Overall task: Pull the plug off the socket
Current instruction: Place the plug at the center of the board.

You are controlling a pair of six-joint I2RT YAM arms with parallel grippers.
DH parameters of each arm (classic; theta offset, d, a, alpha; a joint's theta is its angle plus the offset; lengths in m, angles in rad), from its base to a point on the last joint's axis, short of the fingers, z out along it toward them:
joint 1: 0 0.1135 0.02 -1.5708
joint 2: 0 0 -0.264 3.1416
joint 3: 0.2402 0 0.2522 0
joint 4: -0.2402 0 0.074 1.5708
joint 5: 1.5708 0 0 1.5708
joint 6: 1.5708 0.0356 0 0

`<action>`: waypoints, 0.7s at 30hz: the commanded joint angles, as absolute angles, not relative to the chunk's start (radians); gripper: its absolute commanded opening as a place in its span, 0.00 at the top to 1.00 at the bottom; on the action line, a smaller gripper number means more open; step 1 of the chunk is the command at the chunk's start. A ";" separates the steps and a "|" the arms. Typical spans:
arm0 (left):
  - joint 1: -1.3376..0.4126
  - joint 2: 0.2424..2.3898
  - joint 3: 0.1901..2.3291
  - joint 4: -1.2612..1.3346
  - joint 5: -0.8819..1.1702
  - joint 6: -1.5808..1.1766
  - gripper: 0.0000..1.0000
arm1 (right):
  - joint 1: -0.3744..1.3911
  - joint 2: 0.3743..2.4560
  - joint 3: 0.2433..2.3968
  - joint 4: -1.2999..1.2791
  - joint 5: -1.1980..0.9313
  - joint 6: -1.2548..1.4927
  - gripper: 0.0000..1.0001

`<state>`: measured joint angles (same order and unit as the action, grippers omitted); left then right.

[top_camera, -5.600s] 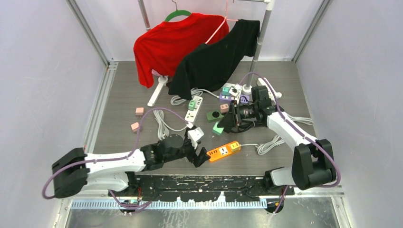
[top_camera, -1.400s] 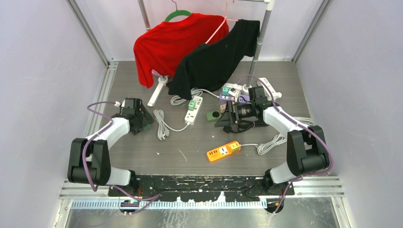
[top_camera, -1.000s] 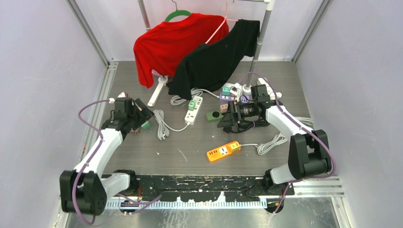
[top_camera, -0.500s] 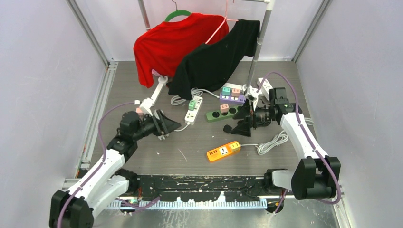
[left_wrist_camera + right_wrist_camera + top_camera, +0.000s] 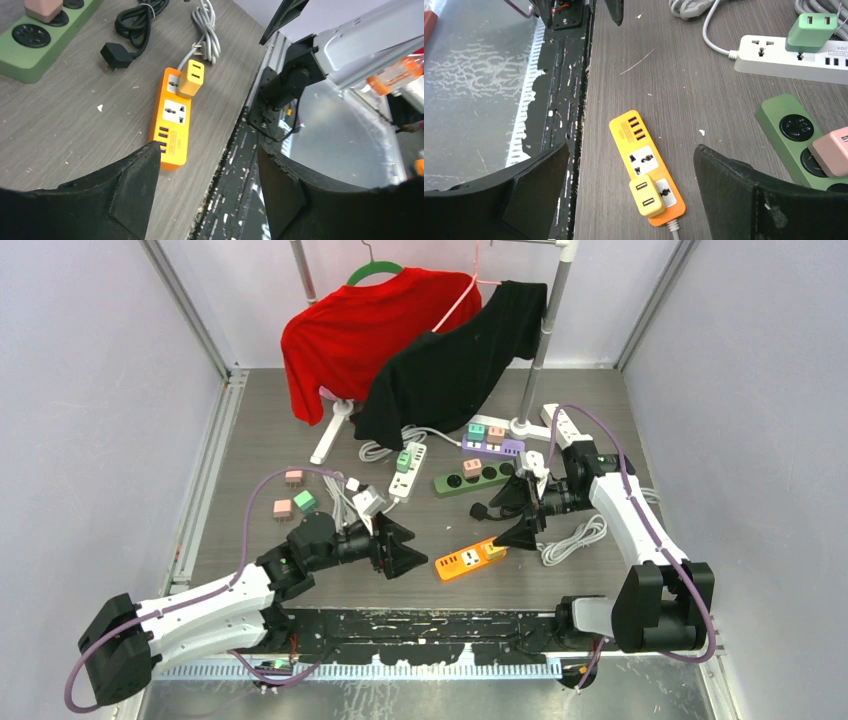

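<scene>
Flat orange plastic power strip (image 5: 468, 559) lies lengthwise between the empty, partly open left gripper (image 5: 404, 548) and the empty, wide-open right gripper (image 5: 513, 516), its boxy yellow plug (image 5: 494, 549) seated at the right gripper's end

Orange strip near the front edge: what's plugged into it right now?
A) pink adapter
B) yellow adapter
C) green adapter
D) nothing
B: a yellow adapter sits in the end socket of the orange strip, at the end where its cord leaves; both wrist views show it.
</scene>
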<state>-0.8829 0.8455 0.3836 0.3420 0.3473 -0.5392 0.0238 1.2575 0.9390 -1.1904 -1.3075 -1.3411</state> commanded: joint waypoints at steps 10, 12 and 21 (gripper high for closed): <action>-1.004 1.056 0.234 0.818 0.166 -0.233 0.01 | 0.067 1.304 0.908 -1.373 -1.117 -1.867 0.09; -1.004 1.077 0.241 0.809 0.157 -0.233 0.00 | 0.084 1.307 0.891 -1.324 -1.073 -1.841 0.13; -1.005 1.090 0.215 0.853 0.193 -0.237 0.01 | 0.214 1.325 0.850 -1.060 -0.920 -1.553 0.28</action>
<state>-1.0012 1.0981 0.2272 0.7261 0.1841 -0.2543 0.1585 1.3106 0.8536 -1.1915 -1.0004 -1.6730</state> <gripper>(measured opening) 0.989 0.747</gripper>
